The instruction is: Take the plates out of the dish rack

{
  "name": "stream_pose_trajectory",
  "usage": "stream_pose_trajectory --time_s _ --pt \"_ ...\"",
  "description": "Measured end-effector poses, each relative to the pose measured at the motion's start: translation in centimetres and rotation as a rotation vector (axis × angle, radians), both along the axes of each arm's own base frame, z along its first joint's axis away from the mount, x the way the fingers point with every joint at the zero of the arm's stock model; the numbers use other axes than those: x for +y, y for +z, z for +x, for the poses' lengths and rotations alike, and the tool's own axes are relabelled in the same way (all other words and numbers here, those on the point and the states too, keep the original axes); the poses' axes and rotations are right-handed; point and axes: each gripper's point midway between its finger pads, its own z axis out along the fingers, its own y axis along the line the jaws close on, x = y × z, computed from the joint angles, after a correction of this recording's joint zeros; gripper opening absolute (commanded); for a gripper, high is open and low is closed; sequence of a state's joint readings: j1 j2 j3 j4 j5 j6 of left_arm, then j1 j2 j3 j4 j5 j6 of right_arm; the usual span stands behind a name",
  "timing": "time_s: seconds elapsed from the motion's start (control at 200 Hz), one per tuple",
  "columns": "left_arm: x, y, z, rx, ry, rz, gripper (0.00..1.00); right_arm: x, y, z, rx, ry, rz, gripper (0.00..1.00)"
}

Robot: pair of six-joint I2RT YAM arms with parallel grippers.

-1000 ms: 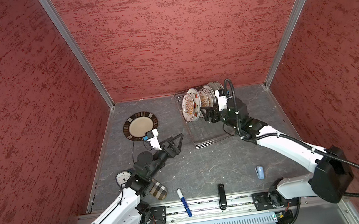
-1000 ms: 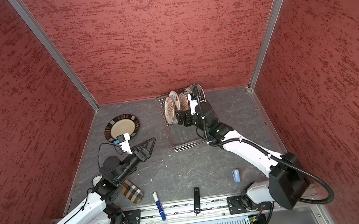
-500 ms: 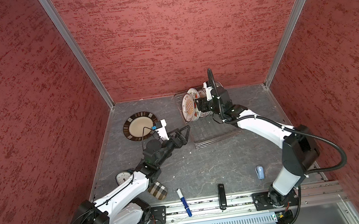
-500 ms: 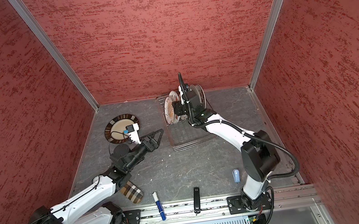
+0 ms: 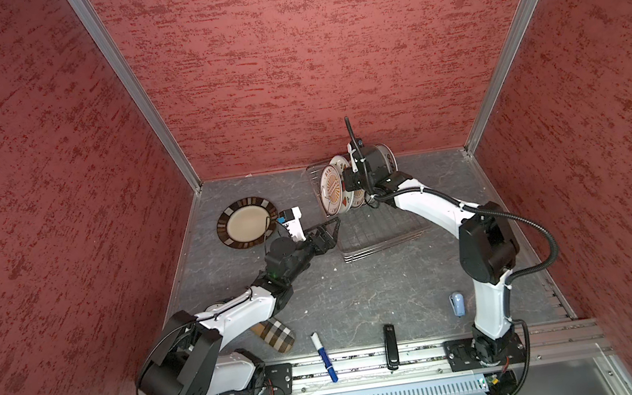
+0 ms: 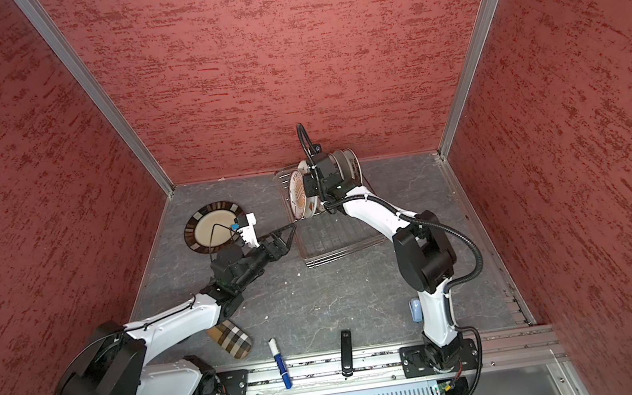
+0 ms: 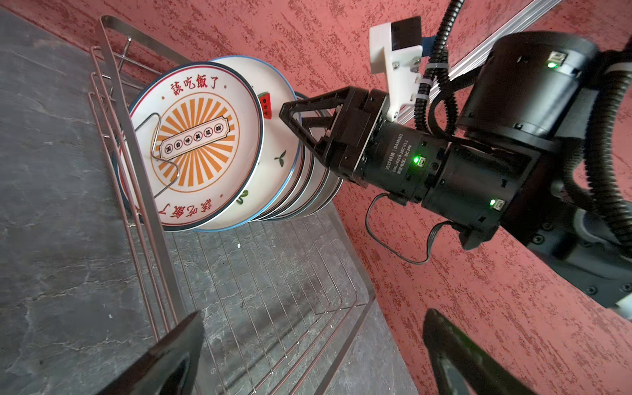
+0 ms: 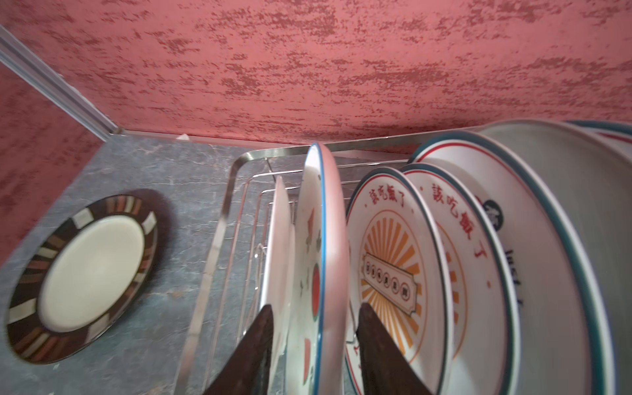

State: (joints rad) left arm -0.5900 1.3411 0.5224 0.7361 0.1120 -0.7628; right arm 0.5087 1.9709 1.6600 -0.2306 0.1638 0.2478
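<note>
The dish rack (image 5: pixel 385 239) sits at upper centre of both top views, its plates (image 5: pixel 331 190) standing on edge at its upper end, and a dark-rimmed plate (image 5: pixel 245 226) lies flat on the tabletop (image 5: pixel 361 293) to its left. The right end effector (image 8: pixel 317 306) straddles the rim of the watermelon plate (image 8: pixel 319 222), fingers close on either side; whether they pinch it cannot be told. The left end effector (image 5: pixel 335 233) hangs spread wide just beside the rack's left edge, empty.

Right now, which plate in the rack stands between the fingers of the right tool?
The watermelon plate. It alone has red slices and a bright blue rim; its neighbours on both sides show orange sunbursts.
</note>
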Motion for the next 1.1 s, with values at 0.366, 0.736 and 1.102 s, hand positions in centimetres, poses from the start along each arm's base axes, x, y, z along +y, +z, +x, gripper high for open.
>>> stream_pose_trajectory --time_s 0.366,0.736,1.102 --pt "-0.7 0.0 1.2 0.001 -0.004 -0.045 1.0 -0.1 -2.9 1.3 0.036 -0.048 -0.059 0.26" --pt "-0.2 0.3 1.0 -0.005 0.005 -0.094 1.0 -0.1 -2.8 2.1 -0.007 -0.152 -0.109 0.21" --pt "0.4 -0.8 0.7 0.015 0.021 -0.094 0.99 0.9 -2.5 2.1 -0.053 -0.19 -0.145 0.1"
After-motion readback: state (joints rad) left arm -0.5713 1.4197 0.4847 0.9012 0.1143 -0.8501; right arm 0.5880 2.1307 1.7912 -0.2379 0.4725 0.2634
